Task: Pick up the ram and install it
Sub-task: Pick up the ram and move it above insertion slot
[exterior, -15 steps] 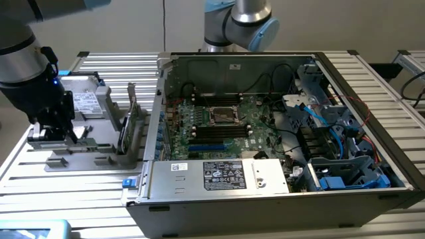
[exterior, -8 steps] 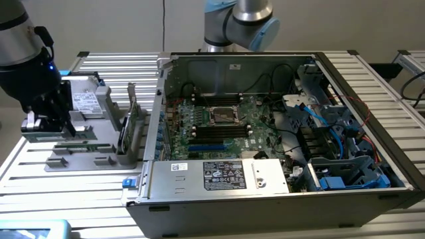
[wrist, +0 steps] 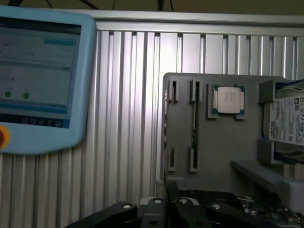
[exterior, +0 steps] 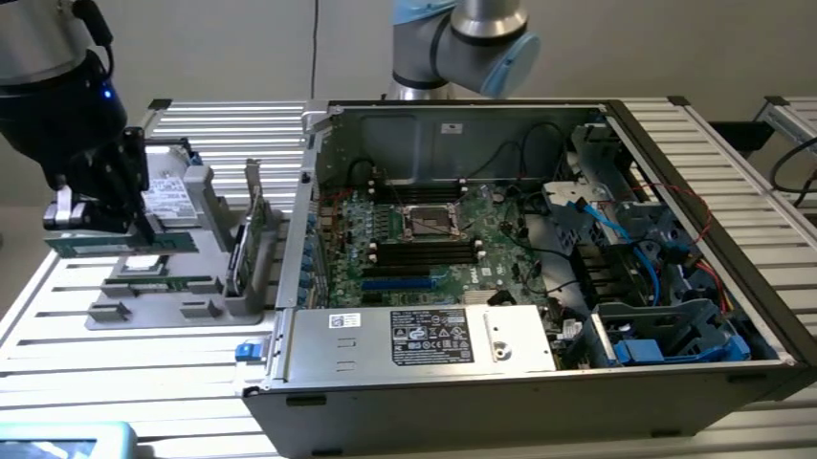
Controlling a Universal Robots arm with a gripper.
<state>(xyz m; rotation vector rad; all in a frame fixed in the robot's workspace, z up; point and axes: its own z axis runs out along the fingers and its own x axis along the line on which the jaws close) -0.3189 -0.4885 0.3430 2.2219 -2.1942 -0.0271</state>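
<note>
In the exterior view my gripper hangs at the view's left, over the grey parts holder. It is shut on the ram, a long green stick held level just above the holder. In the wrist view the black gripper looks down on the holder, where another green stick lies in a narrow slot. The open computer case lies to the exterior view's right. Black memory slots show on its motherboard.
The holder also carries a processor chip, a silver hard drive and an upright expansion card. A blue-framed teach pendant lies on the slatted table beside the holder. Cables and a drive cage crowd the case's right side.
</note>
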